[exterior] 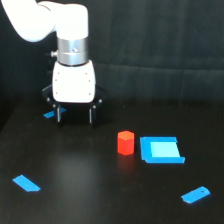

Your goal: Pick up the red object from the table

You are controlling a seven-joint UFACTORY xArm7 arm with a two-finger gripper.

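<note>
The red object (pixel 125 142) is a small stubby red-orange block standing upright on the black table (pixel 90 200), just left of a flat light-blue patch edged with blue tape. My gripper (pixel 75 116) hangs from the white arm up and to the left of it, well apart from it. Its two dark fingers point down with a wide gap and nothing between them, so it is open. The fingertips hover close to the table surface.
A flat light-blue patch edged with blue tape lies right beside the red object. Flat blue pieces lie at the front left (pixel 26 183), front right (pixel 195 195) and behind the gripper (pixel 49 114). A dark curtain closes the back.
</note>
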